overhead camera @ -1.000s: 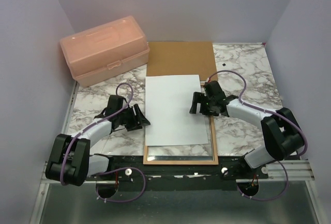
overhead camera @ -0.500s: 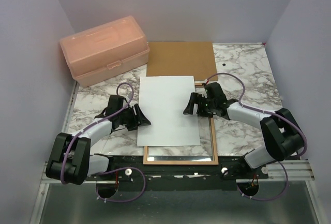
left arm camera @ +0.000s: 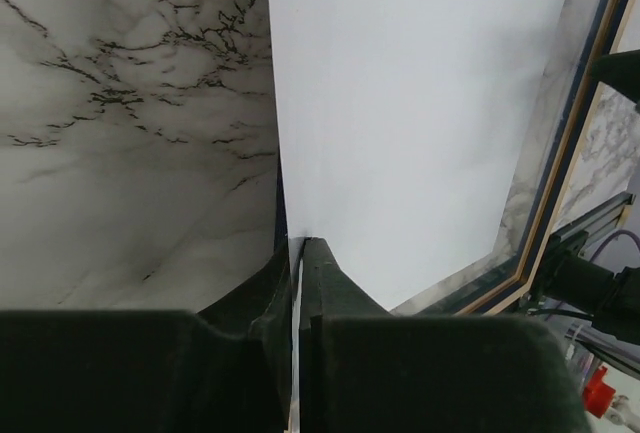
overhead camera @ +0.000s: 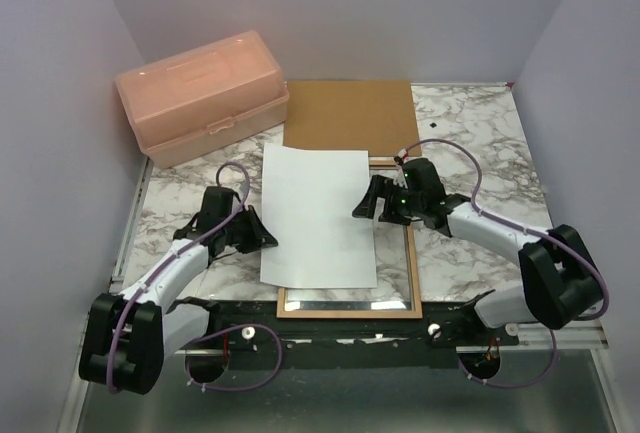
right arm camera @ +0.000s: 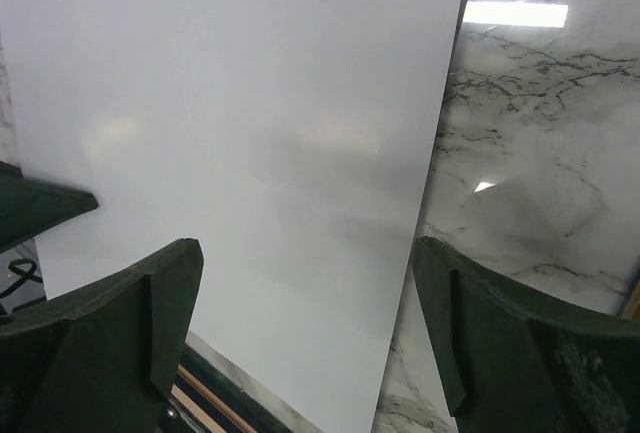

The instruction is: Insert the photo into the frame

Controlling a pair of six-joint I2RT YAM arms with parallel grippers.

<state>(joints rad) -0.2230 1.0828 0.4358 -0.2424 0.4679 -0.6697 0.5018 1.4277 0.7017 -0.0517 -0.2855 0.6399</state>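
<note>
A: Nearest first, what's at the table edge?
B: Thin rectangular light-wood frame [overhead camera: 347, 310] w/ clear pane, flat on the grey-veined marble table [overhead camera: 480, 128], just ahead of the arm bases.
A: Anything in it?
B: The white rectangular photo [overhead camera: 318, 218], blank side up, lies across it, skewed, not seated. It covers the frame's left & middle, and its left edge overhangs onto the table. Frame's near strip & right strip are uncovered.
A: Jaws?
B: The left gripper [overhead camera: 267, 238] is pinched tight on the photo's left edge; wrist cam shows the sheet btw its two pads. The right gripper [overhead camera: 363, 201] has its jaws wide, holding nothing. The photo's right edge runs btw its fingers. Touching the sheet or not: can't tell.
A: Further back?
B: Flat brown rectangular backing board [overhead camera: 348, 113], just beyond the photo's far edge. Far left, a peach translucent plastic box [overhead camera: 200, 96], lid down. Contents: can't make out.
</note>
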